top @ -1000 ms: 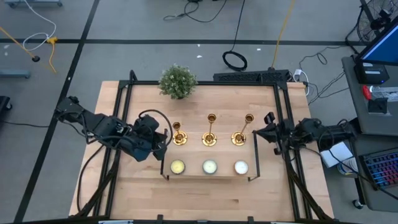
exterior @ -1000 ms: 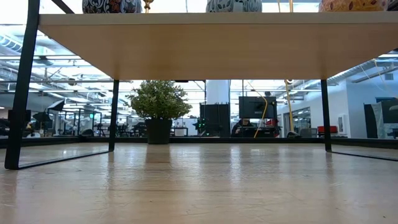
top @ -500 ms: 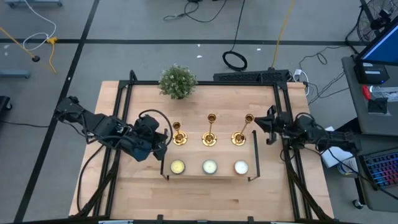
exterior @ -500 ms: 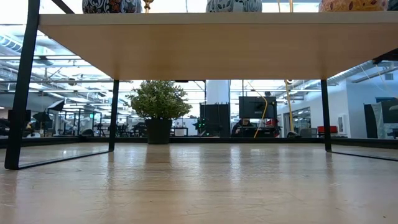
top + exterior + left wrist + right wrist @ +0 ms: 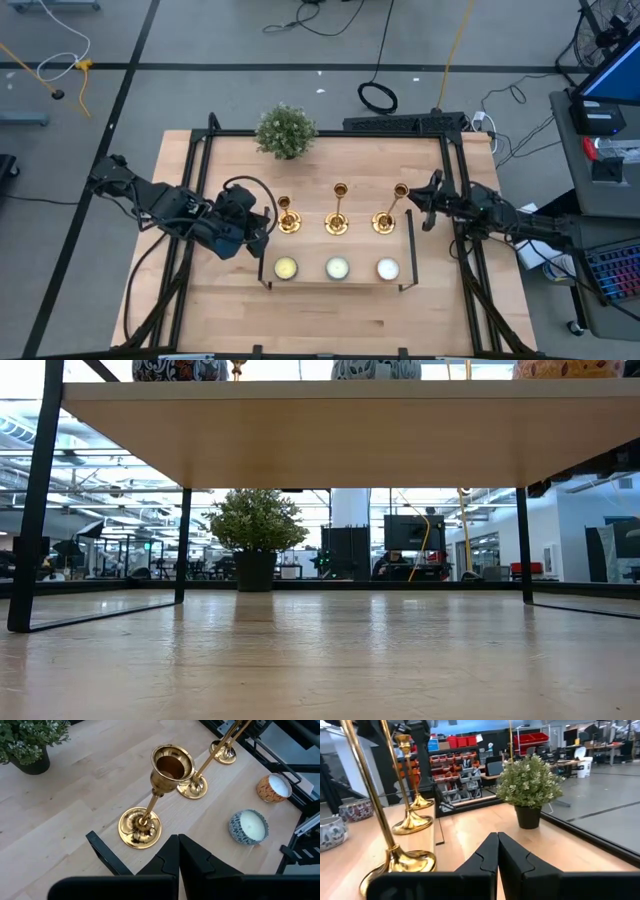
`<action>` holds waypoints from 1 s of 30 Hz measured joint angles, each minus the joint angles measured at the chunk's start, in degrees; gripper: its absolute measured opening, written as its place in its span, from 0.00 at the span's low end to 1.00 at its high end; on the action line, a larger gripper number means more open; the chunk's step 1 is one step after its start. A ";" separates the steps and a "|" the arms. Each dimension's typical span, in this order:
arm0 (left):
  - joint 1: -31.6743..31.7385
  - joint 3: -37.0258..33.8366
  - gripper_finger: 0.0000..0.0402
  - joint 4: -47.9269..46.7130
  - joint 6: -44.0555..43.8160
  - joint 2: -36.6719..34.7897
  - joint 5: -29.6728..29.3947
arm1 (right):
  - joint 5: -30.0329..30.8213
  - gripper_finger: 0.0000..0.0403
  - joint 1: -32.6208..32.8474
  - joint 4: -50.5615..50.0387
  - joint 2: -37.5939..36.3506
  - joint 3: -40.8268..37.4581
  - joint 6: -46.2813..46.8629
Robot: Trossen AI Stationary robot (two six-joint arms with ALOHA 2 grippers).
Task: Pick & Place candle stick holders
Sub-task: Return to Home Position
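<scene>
Three gold candle stick holders stand upright in a row on a low wooden shelf [image 5: 310, 245]: left [image 5: 287, 216], middle [image 5: 338, 216], right [image 5: 386, 215]. Each rests on its round base. My left gripper [image 5: 266, 226] is shut and empty, just left of the left holder [image 5: 150, 810], its tips [image 5: 178, 841] short of the base. My right gripper [image 5: 414, 203] is shut and empty at the shelf's right end, beside the right holder [image 5: 395, 862].
Three round candles [image 5: 337, 268] sit in a row on the shelf's near side. A potted green plant [image 5: 286, 131] stands at the table's far side. The shelf's black legs [image 5: 35, 510] stand on the table top. Black frame rails [image 5: 455, 190] run along both table sides.
My right gripper has gone a little toward the table's far edge and closer to the right candle stick holder, its arm swinging in beside the shelf's right end. Part of it now shows at the right of the low view. The holders have stayed put.
</scene>
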 joint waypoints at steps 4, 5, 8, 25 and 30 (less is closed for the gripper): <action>0.00 0.00 0.01 -0.01 0.00 0.00 -0.01 | -0.23 0.00 -1.04 -0.34 0.00 0.00 0.03; 0.00 0.00 0.01 -0.01 0.00 0.00 -0.01 | -0.23 0.00 -1.27 -0.46 0.00 0.00 -0.03; -0.02 0.00 0.02 0.01 -0.07 0.00 -0.01 | -0.34 0.00 -1.72 -1.21 0.00 -0.04 -0.05; -0.07 0.02 0.01 0.40 0.19 0.00 0.06 | -2.97 0.00 -1.72 -1.83 5.19 -0.04 -1.78; -0.11 0.02 0.02 0.41 0.22 0.00 0.07 | -2.94 0.00 -1.72 -1.81 5.40 -0.04 -1.79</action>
